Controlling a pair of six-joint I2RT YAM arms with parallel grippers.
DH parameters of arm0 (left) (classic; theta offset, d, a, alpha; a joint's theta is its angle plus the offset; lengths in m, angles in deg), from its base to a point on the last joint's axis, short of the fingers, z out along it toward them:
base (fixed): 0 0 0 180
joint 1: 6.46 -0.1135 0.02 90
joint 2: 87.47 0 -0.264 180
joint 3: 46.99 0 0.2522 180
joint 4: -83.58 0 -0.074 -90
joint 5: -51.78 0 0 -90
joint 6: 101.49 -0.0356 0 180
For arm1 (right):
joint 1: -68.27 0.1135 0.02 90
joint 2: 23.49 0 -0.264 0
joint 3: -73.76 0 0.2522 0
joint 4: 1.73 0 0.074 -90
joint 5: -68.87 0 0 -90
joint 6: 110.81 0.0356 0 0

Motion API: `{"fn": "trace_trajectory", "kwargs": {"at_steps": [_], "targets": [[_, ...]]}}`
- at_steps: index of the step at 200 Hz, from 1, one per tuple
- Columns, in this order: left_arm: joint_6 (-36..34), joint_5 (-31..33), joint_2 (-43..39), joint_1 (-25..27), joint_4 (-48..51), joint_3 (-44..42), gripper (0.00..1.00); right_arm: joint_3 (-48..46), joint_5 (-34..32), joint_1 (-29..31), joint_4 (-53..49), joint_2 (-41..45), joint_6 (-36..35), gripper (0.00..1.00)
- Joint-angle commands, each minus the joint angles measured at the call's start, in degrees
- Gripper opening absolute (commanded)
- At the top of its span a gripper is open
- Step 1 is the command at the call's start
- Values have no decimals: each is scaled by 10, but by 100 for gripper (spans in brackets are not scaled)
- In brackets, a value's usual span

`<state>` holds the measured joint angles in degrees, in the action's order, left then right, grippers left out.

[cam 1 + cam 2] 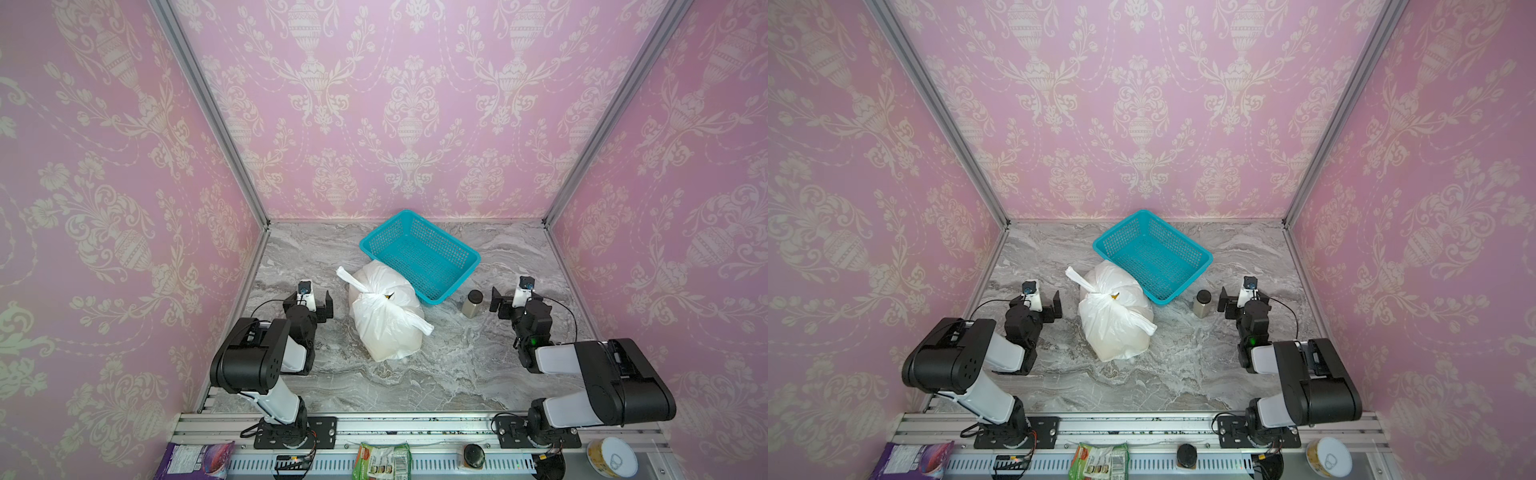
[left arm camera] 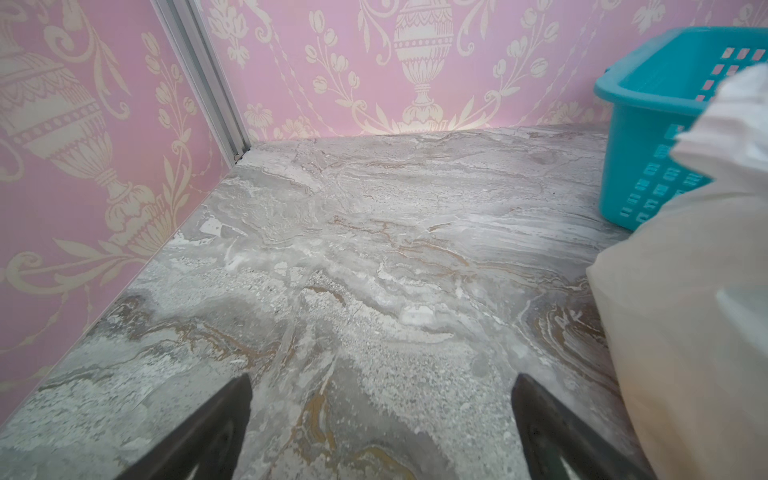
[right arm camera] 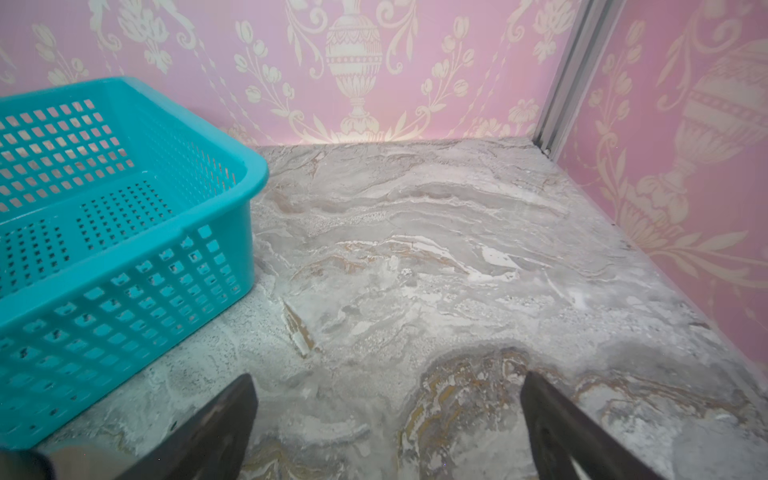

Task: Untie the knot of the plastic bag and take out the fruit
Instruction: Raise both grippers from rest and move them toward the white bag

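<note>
left gripper [image 1: 309,305]: jaws wide open, empty, just left of the bag [image 1: 386,328]
right gripper [image 1: 515,301]: jaws wide open, empty, past the jar [image 1: 473,303], well apart from the bag
bag: mid-table [image 1: 457,365], tied, up against the basket [image 1: 390,237]
knot [image 1: 372,296]: on top of the bag; strap ends run diagonally, far-left to near-right
fruit [image 1: 389,296]: inside the bag, only a yellow sliver shows by the knot
nearer arm: left, probably

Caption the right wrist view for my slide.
Right gripper, jaws open, poised over the marble tabletop near the teal mesh basket, nothing held.
</note>
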<state>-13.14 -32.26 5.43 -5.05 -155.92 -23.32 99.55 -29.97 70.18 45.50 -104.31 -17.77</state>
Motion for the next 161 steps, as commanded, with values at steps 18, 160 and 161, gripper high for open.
{"fn": "trace_trajectory", "kwargs": {"at_steps": [18,160,161], "targets": [[-49,101,-117,54,6,-18,99,-19,-73,3,-14,72,36,100],[331,-25,-565,-4,833,208,99,179,267,-20,-580,430,277,100],[335,-20,-566,-4,832,206,99,179,269,-18,-579,430,277,100]]}}
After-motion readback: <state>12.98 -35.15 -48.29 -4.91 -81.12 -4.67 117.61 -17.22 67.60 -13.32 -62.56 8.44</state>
